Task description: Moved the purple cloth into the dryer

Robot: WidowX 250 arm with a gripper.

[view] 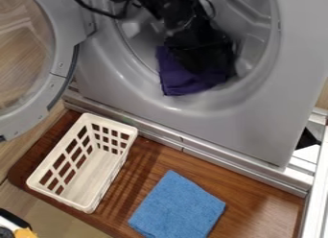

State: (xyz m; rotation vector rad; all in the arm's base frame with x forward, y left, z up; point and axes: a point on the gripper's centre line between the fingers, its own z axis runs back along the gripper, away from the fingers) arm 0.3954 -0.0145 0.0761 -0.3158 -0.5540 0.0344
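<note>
Purple cloth (182, 83) shows beside and below the fingers (206, 54), their grip impossible to tell.

"What is carrying things in front of you?"

"You have a glossy reddish-brown wooden board (256, 203), with dark grain."

"And what do you see directly on it?"

"Towards its left end, a white slatted plastic basket (95, 172) stands upright, open side up, its long sides running from near the back edge towards the front edge. Right of that, well apart, your blue cloth (177, 207) lies flat, one corner near the front edge."
</note>
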